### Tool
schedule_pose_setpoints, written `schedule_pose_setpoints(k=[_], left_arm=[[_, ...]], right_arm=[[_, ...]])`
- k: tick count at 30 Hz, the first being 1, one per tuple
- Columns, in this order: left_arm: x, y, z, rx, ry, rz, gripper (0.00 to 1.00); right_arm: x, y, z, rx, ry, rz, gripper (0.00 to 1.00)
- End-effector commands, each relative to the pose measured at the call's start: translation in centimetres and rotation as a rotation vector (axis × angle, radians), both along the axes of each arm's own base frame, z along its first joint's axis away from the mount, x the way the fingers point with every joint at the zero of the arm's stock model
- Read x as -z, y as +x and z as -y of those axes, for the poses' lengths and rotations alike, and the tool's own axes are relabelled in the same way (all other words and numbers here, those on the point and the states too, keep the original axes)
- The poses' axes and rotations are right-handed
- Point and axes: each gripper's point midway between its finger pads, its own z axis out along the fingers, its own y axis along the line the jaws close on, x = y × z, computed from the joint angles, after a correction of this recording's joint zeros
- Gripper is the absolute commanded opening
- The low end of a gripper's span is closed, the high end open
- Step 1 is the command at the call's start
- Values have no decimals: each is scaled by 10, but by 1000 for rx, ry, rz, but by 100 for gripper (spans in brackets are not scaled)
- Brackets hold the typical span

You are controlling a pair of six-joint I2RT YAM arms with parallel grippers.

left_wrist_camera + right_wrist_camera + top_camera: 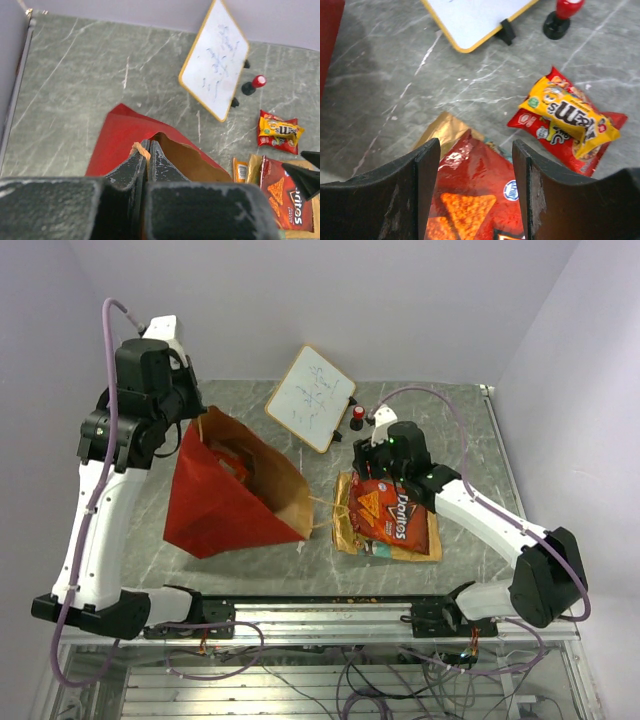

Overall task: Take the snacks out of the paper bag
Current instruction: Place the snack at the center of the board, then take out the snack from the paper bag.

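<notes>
The table (250, 565) is a flat grey slab veined like marble, with bare room along its left edge and far right corner. The paper bag (225, 495), red outside and kraft brown inside, sits left of centre as a creased wedge. Its mouth is raised toward the far right, and something orange shows inside. The left gripper (148, 150) has its fingers pressed together on the bag's upper rim, with a sliver of tan paper pinched between them.

Behind the bag's mouth a yellow-framed whiteboard (312, 398) leans tilted, narrowing the far side.

Just right of the mouth the snacks (385, 520) lie on the table in a crinkly overlapping heap, a glossy red Doritos packet (470, 200) on top of a gold packet (445, 131). The right gripper (476, 165) hangs over the Doritos packet with its fingers spread apart; whether they touch it I cannot tell.

Beyond the heap, a yellow M&M's packet (570, 117) rests across a red packet (530, 122). A small red-and-black bottle (562, 17) stands upright near the whiteboard's foot.
</notes>
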Motion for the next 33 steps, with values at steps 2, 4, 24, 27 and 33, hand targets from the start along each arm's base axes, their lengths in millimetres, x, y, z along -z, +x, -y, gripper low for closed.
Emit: schedule_pose_setpoints(k=[2,4,24,27,33], left_arm=[[-74,25,46,290,-5,270,7],[-74,27,64,394,-21,275,7],[35,-67,71,505,-125,-35,7],[34,-71,65,479,-114,-33,7],[26,-81,70,484,-187,11,7]], right_arm=[[-13,-10,-26,-106,32,-10,59],[-11,-14,-34,-139,42,-22,59],[-10,-55,-115,-484,41,8,59],[-24,-77,-136,-623,68,86,59],[-47,-101,-131,-784,8,318,63]])
